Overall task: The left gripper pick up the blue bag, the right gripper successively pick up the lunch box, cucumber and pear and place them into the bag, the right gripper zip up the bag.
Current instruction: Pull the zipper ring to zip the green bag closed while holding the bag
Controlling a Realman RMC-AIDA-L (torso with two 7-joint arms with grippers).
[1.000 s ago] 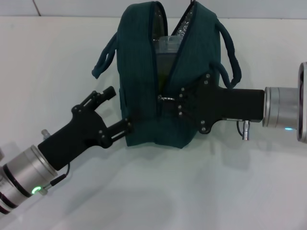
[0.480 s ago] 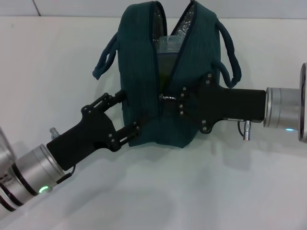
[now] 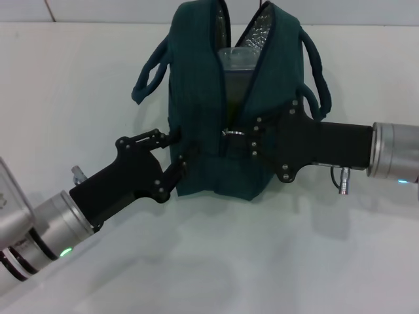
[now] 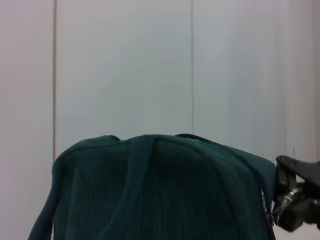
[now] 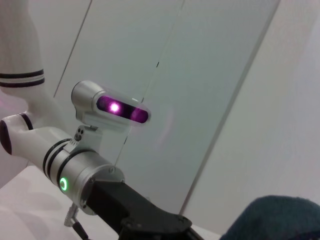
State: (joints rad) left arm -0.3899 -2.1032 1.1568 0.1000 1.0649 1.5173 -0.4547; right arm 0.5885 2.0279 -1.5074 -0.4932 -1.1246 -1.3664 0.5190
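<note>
The blue bag [image 3: 222, 111] stands upright on the white table [image 3: 216, 261]. It looks more dark green than blue. All the other things are told from where the bag is.

The top of the bag gapes open in a long V shape. Inside the gap sits the clear lunch box [image 3: 237, 60], just under the open edges. Shiny silver lining [image 3: 262, 29] shows on the inside of the bag's far flap. One carry handle [image 3: 150, 75] loops out on the bag's left side, and another handle [image 3: 317, 72] loops out on its right side.

The left gripper [image 3: 177, 152] is at the bag's lower left side. Its two black fingers [image 3: 152, 137] are spread apart, and they press on the cloth of the bag's left wall. One finger is higher on the wall and one is lower.

The right gripper [image 3: 243, 140] comes in from the bag's right side and reaches the front of the bag, at the bottom of the V. Its fingers are pressed together on the small metal zipper pull [image 3: 232, 133]. The zipper pull is low on the bag's front, right where the open gap ends.

In the left wrist view, the bag's rounded top [image 4: 160, 145] fills the lower part, with a pale wall [image 4: 150, 65] behind it. The right gripper's black tip [image 4: 297, 200] shows at the bag's edge.
</note>
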